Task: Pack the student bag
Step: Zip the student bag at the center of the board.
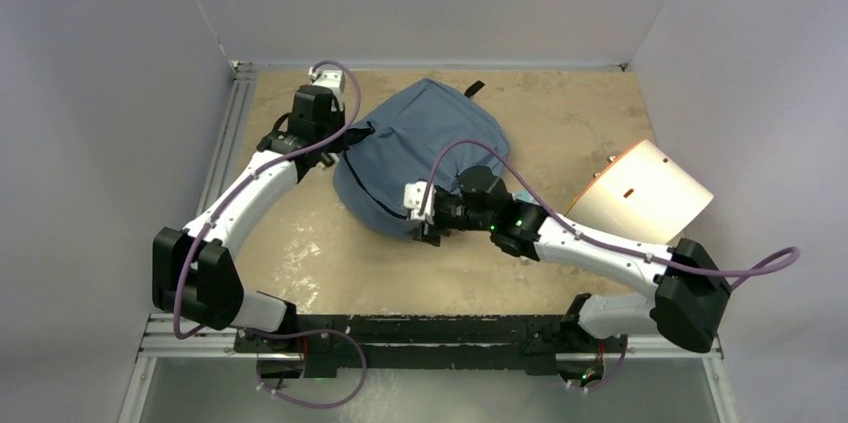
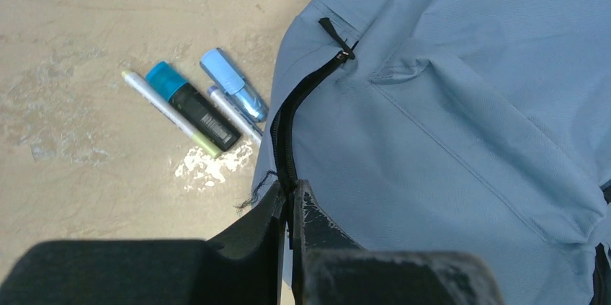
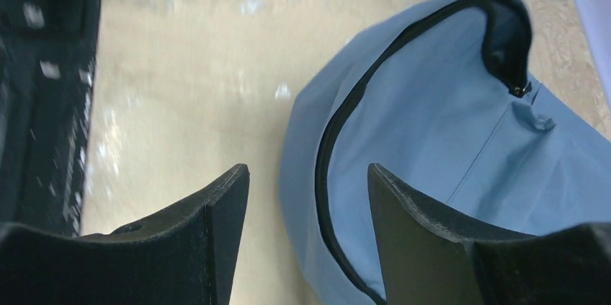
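Left wrist view: the student bag (image 2: pixel 447 103), judged soft and floppy, is pinched at its zipper seam (image 2: pixel 287 128) by the left gripper (image 2: pixel 290 195); the right gripper (image 3: pixel 306 175) is spread.

Plain, pale grey-white walls (image 1: pixel 100 93) close the desk (image 1: pixel 570 103) in on its left, far and right sides, under soft, even light with no hard shadows. The desk top is a mottled tan board with whitish scuffed patches (image 1: pixel 300 268) toward the near left. Aluminium rails (image 1: pixel 230 143) run along its left and near edges.
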